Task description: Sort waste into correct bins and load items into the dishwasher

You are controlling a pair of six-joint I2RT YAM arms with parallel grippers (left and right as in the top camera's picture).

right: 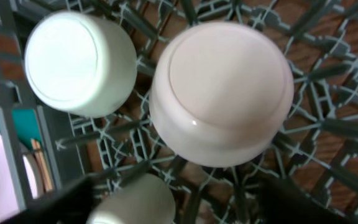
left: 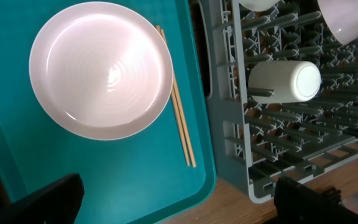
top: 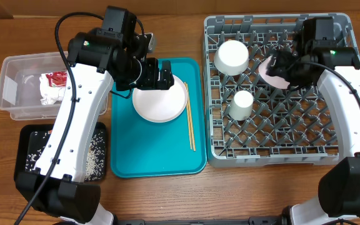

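Right tool (top: 281, 65), fingers spread wide and gripping nothing, hangs over an inverted pale pink round dish (right: 222, 93) lying among the pegs of the large square grey plastic dish rack (top: 280, 140). An upturned white bowl (top: 231, 56) and a small white cup (top: 242, 103) sit near it in the rack. Left tool (top: 161, 75), jaws likewise apart and empty, hovers above a pale pink round plate (top: 160, 103) on the teal serving tray (top: 130, 150), with thin wooden chopsticks (top: 190, 128) just beside the plate.
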